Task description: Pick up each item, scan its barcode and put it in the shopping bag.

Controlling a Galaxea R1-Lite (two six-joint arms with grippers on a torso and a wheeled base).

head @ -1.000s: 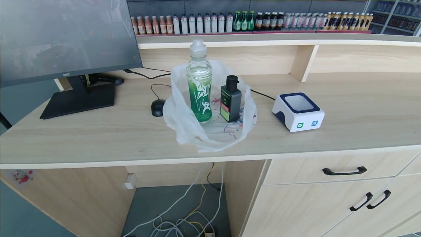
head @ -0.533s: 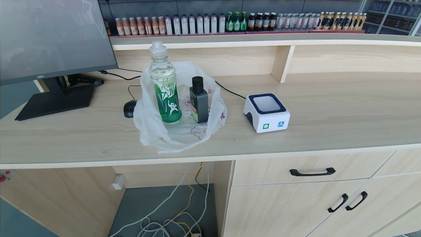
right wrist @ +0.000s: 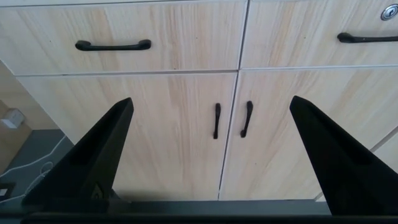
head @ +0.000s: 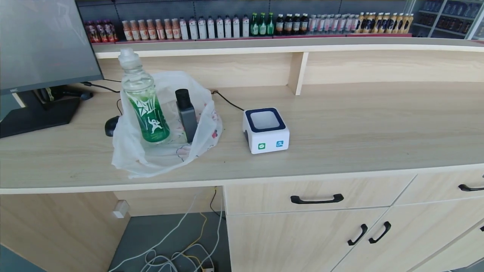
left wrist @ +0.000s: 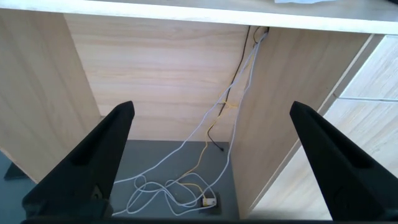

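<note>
Last step, by the look of it: both items sit bagged.
The green bottle (head: 145, 109) and dark bottle (head: 187, 115) stand upright inside the shopping bag (head: 128, 155), at nine o'clock of the scanner (head: 266, 130). Both arms' jaws gape released and empty below the bench (head: 359, 124), and no further pick seems needed.

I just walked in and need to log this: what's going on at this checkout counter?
Nothing is being handled. The green-labelled drink bottle and the small dark bottle stand upright in the white shopping bag on the wooden counter, with the barcode scanner beside the bag. Both arms are low before the counter: the left gripper is open toward the cables underneath, and the right gripper is open facing the cabinet doors.
</note>
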